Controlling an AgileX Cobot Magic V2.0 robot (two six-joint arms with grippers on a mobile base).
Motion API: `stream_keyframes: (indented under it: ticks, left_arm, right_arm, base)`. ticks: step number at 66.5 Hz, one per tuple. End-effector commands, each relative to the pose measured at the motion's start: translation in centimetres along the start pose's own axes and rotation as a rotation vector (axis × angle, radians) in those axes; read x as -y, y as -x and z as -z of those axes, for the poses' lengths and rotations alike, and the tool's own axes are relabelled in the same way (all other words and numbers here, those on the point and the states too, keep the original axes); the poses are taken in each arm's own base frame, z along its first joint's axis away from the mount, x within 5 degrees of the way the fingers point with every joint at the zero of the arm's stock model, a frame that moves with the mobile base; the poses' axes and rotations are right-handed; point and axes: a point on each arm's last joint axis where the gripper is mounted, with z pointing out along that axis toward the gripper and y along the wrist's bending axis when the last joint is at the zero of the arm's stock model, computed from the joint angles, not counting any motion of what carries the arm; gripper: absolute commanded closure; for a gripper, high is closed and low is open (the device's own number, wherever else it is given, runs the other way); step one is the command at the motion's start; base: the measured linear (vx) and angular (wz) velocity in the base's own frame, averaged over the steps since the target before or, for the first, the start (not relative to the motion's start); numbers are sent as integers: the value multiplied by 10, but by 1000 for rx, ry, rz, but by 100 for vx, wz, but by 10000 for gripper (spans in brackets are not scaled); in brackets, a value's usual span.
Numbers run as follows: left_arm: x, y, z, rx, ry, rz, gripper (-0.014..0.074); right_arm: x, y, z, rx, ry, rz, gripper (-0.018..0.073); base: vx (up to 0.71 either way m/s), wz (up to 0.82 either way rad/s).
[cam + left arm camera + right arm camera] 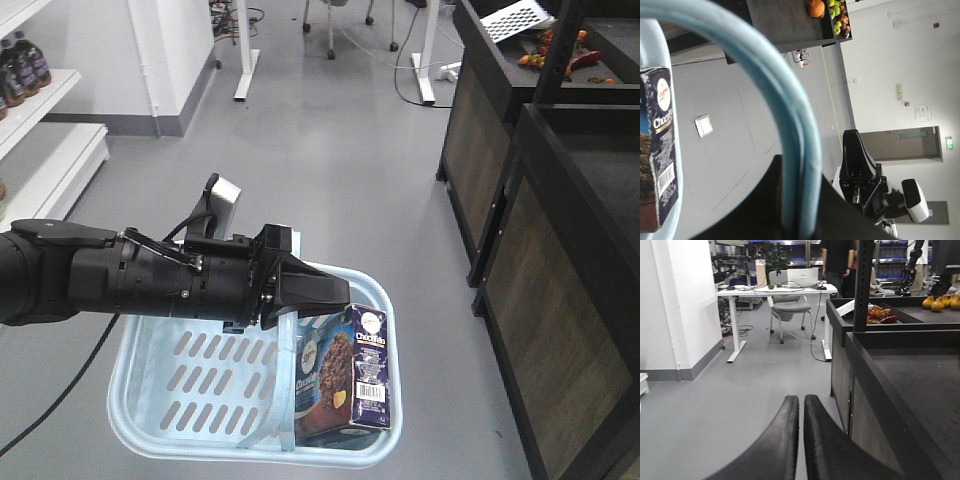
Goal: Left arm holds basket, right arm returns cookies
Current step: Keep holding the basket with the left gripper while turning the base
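Grey floor [340, 130] fills most of the front view, with white shelves [40, 120] at the left edge and dark wood-panelled stands [540, 200] down the right. The right wrist view looks along a stand's black surface [910, 370] on the right of the frame toward red and yellow produce [880, 315]. Farther back are a white desk [765, 290], a chair [790, 307] and a person [837, 260] at the top. The floor between shelves and stands is a wide bare aisle. The nearest stand's edge runs close along the right of the frame, just beside the basket [150, 345]. The left arm [100, 275] reaches in from the left edge at mid-height. The left claw [325, 292] is clenched around the basket's pale blue handle [285, 390]. In the left wrist view that handle [790, 125] arcs from the upper left down into the dark fingers at the bottom centre. The basket hangs below the claw in the lower centre of the front view, over the floor. The cookies [345, 385] stand inside it against its right wall, barcode panel facing the camera; they show again at the left edge of the left wrist view [660, 150]. The right claw [801, 440] sits at the bottom centre of its own view, fingers pressed almost together with only a thin slit between them. It grips nothing and touches nothing.
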Motion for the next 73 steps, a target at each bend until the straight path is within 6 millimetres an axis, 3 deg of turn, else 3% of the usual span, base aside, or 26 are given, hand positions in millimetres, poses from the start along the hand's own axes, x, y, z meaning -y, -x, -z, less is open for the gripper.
stream_keyframes:
  ticks: [1, 73]
  left_arm:
    - [34, 4, 7, 47, -154, -14, 599]
    - [34, 4, 7, 48, -153, -14, 599]
  right_arm:
    - [0, 2, 0, 74, -3, 17, 566]
    - [0, 2, 0, 74, -3, 17, 566]
  base:
    - [30, -18]
    - [36, -6]
